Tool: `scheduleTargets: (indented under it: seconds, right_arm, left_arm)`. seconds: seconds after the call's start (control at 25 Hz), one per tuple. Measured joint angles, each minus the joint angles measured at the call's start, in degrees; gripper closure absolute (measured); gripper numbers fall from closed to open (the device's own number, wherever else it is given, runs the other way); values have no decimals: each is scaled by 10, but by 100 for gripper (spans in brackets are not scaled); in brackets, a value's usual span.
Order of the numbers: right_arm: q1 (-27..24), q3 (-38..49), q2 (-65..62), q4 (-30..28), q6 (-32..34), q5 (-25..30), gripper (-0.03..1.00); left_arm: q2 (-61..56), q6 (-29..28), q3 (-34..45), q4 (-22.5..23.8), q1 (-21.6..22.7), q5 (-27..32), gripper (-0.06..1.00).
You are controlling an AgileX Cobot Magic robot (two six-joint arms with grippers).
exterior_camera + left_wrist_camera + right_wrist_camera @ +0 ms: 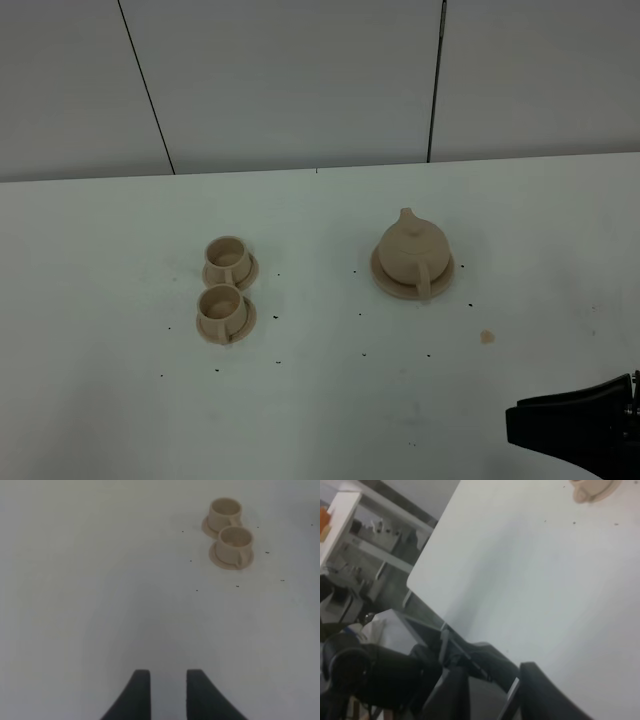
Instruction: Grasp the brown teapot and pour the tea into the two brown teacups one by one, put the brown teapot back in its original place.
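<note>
While the brown teapot [412, 252] sat ungrasped on its saucer [381, 276], right of centre | upper teacup [227, 262] and lower teacup [221, 310] left of centre, no tea visible | left gripper [167, 680] and right gripper [492, 671] both parted, empty | grasp, two pours and return judged undone.

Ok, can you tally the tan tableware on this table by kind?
teapot: 1
teacups: 2
saucers: 3
total: 6
</note>
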Motion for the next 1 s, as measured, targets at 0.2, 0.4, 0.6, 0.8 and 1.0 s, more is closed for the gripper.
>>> scheduleTargets:
  seconds: [0.2,0.4,0.6,0.8,1.0]
  right_arm:
    - [0,0,0,28,0,-55,72]
    - [0,0,0,65,0,-130,72]
    - [0,0,0,79,16,-200,72]
    - [0,0,0,89,28,-255,72]
    - [0,-7,25,94,26,-260,72]
  left_arm:
    - [0,0,0,0,0,0,70]
    - [0,0,0,0,0,0,70]
    - [0,0,0,0,0,0,70]
    - [0,0,0,0,0,0,70]
    - [0,0,0,0,0,0,70]
